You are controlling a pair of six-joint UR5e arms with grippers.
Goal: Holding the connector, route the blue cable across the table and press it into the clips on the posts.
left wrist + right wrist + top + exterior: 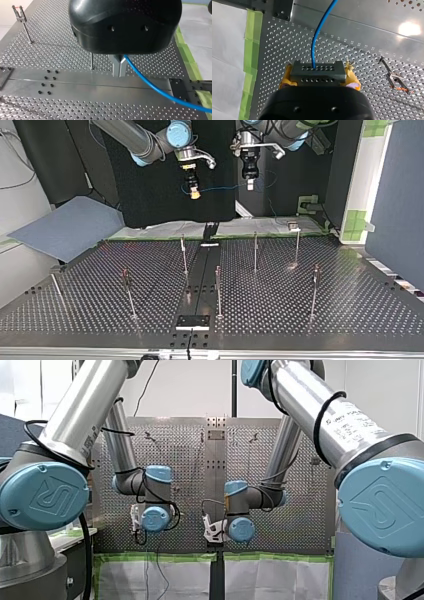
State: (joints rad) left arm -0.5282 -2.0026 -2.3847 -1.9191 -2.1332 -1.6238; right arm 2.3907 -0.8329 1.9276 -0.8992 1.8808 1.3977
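Blue cable (pixel 317 35), thin, light and limp: hangs above the surface (pixel 50 50) between its rigid connector (pixel 317 72), clamped between the yellow pads (pixel 352 79) of my right pincer (pixel 319 76), and my left pincer (pixel 119 67), closed narrow on it; best gripped close to each post (pixel 255 251).

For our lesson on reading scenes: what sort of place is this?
Probably a robotics lab bench: a perforated metal table with thin clip posts, and a blue cable strung between my left gripper and my right gripper.

Blue joint caps (pixel 47 495) bear the UR logo; the arm label (pixel 357 422) is illegible.
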